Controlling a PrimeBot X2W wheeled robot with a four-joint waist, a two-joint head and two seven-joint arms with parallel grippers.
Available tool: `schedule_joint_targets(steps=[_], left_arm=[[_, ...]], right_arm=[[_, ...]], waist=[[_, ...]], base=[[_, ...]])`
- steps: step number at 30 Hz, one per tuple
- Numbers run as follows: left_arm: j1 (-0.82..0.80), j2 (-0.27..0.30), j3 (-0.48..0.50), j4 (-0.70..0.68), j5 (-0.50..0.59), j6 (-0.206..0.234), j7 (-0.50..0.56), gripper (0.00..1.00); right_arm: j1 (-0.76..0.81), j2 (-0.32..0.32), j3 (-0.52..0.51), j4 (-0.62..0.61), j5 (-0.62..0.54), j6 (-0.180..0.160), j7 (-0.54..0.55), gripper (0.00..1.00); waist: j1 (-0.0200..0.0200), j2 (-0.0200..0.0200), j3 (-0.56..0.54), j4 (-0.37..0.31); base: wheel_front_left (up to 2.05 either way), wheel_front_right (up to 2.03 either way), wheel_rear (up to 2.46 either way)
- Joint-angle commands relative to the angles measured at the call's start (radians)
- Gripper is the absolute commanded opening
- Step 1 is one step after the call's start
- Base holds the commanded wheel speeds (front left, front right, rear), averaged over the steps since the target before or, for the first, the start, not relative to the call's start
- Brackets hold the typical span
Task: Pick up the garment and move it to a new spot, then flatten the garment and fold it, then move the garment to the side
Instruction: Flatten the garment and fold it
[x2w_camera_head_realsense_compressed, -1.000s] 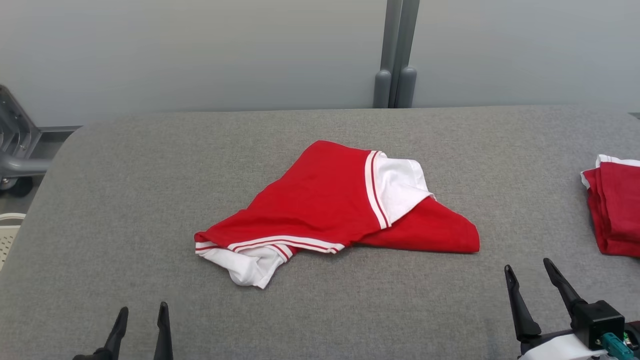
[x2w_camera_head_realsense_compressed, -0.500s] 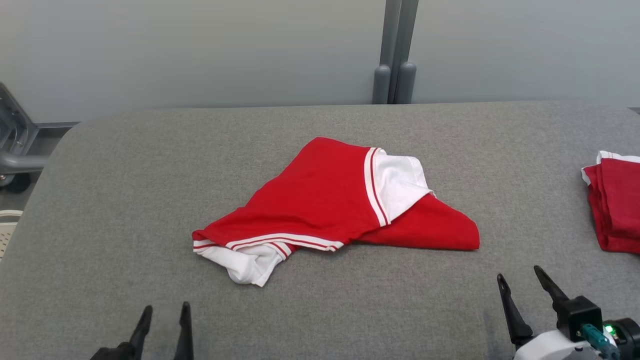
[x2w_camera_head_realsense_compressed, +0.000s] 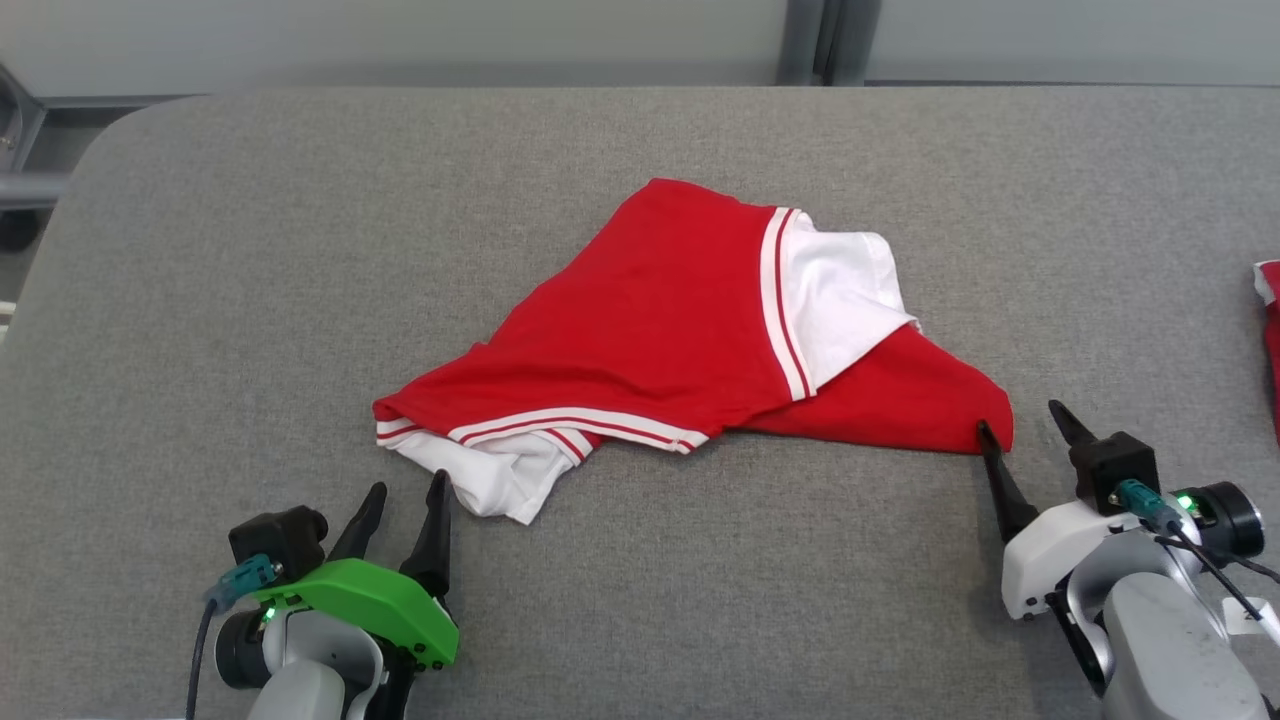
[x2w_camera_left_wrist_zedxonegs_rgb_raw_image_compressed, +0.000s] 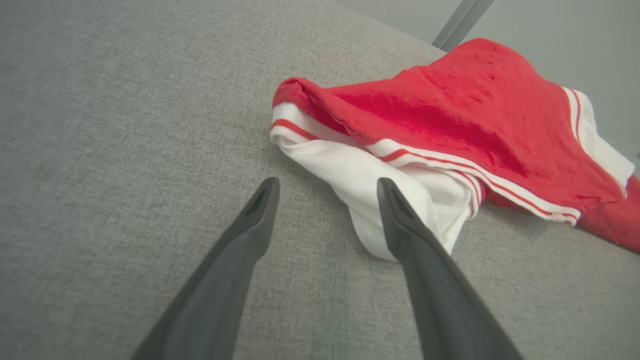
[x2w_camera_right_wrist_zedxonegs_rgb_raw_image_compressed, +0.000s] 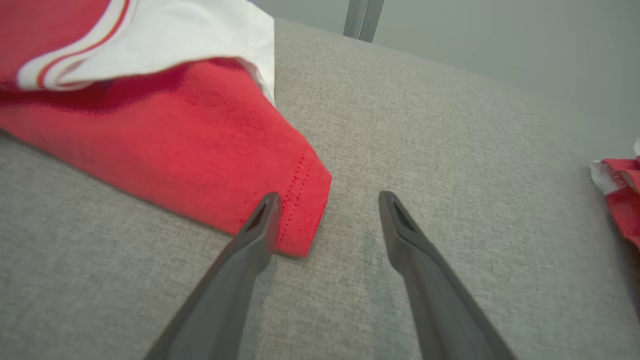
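Crumpled red-and-white garment (x2w_camera_head_realsense_compressed: 660, 330) sits on the surface (x2w_camera_head_realsense_compressed: 200, 250). Both released, empty: left tool (x2w_camera_head_realsense_compressed: 408, 481) by its near white corner, right tool (x2w_camera_head_realsense_compressed: 1021, 415) at its red right corner.

**Red and white on grey**

We see a bright red garment (x2w_camera_head_realsense_compressed: 660, 340) with white panels, edged in white bands that carry thin red stripes. The surface (x2w_camera_head_realsense_compressed: 200, 300) under it is a flecked mid-grey weave. Our left gripper (x2w_camera_head_realsense_compressed: 408, 488) is black above a vivid green housing, and our right gripper (x2w_camera_head_realsense_compressed: 1020, 415) is black above white. At the surface's right edge, another cloth (x2w_camera_head_realsense_compressed: 1272, 340) shows red with a white rim.
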Motion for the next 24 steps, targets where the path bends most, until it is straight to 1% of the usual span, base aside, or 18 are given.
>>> schedule_joint_targets(steps=[1, 5, 11, 12, 13, 14, 15, 16, 17, 18, 19, 20, 21, 24], left_arm=[[-0.019, 0.001, -0.001, 0.009, -0.006, -0.002, 0.006, 1.0], [-0.044, -0.009, -0.017, 0.05, -0.037, -0.005, 0.032, 1.0], [-0.058, -0.013, -0.032, 0.089, -0.063, -0.004, 0.036, 1.0], [-0.061, -0.014, -0.035, 0.098, -0.063, -0.004, 0.045, 1.0], [-0.062, -0.015, -0.04, 0.106, -0.068, -0.005, 0.055, 1.0], [-0.062, -0.016, -0.04, 0.112, -0.076, -0.005, 0.064, 1.0], [-0.065, -0.017, -0.044, 0.119, -0.076, -0.002, 0.074, 1.0], [-0.067, -0.018, -0.051, 0.122, -0.074, -0.003, 0.079, 1.0], [-0.068, -0.019, -0.051, 0.123, -0.079, -0.003, 0.076, 1.0], [-0.07, -0.02, -0.051, 0.125, -0.086, -0.003, 0.077, 1.0], [-0.07, -0.022, -0.055, 0.125, -0.095, -0.003, 0.084, 1.0], [-0.068, -0.025, -0.057, 0.12, -0.111, -0.004, 0.091, 1.0], [-0.063, -0.027, -0.056, 0.115, -0.129, -0.004, 0.098, 1.0], [-0.036, -0.029, -0.055, 0.085, -0.157, 0.0, 0.114, 1.0]], right_arm=[[-0.014, 0.005, 0.005, 0.013, 0.003, -0.001, -0.003, 1.0], [-0.044, 0.014, 0.027, 0.084, 0.02, -0.001, -0.006, 1.0], [-0.06, 0.023, 0.04, 0.136, 0.036, -0.001, -0.008, 1.0], [-0.061, 0.025, 0.042, 0.141, 0.041, -0.001, -0.008, 0.8], [-0.063, 0.027, 0.047, 0.147, 0.047, 0.0, -0.008, 0.51], [-0.066, 0.027, 0.052, 0.152, 0.055, 0.0, -0.008, 0.41], [-0.067, 0.026, 0.056, 0.157, 0.061, 0.0, -0.007, 0.27], [-0.066, 0.024, 0.058, 0.159, 0.068, 0.0, -0.006, 0.2], [-0.065, 0.022, 0.062, 0.161, 0.073, -0.001, -0.006, 0.16], [-0.064, 0.02, 0.065, 0.163, 0.078, -0.001, -0.006, 0.15], [-0.062, 0.017, 0.068, 0.164, 0.082, -0.001, -0.006, 0.1], [-0.06, 0.016, 0.072, 0.164, 0.086, -0.002, -0.006, 0.1], [-0.059, 0.014, 0.074, 0.164, 0.091, -0.001, -0.005, 0.13], [-0.057, 0.006, 0.078, 0.161, 0.101, -0.002, -0.005, 0.13]], waist=[[0.0, -0.0001, 0.046, 0.022], [0.0, -0.0001, 0.052, 0.029], [0.0, -0.0001, 0.052, 0.03], [0.0, -0.0001, 0.052, 0.03], [0.0, -0.0001, 0.053, 0.03], [0.0, -0.0001, 0.054, 0.029], [0.0, -0.0001, 0.057, 0.028], [0.0, -0.0001, 0.059, 0.027], [0.0, -0.0001, 0.061, 0.025], [0.0, -0.0001, 0.063, 0.023], [0.0, -0.0001, 0.064, 0.022], [0.0, -0.0001, 0.066, 0.02], [0.0, -0.0001, 0.067, 0.018], [0.0, -0.0001, 0.069, 0.01]], base=[[0.0, 0.0, 0.0], [0.0, 0.0, 0.0], [0.0, 0.0, 0.0], [0.0, 0.0, 0.0], [0.0, 0.0, 0.0], [0.0, 0.0, 0.0], [0.0, 0.0, 0.0], [0.0, 0.0, 0.0], [0.0, 0.0, 0.0], [0.0, 0.0, 0.0], [0.0, 0.0, 0.0], [0.0, 0.0, 0.0], [0.0, 0.0, 0.0], [0.0, 0.0, 0.0]])
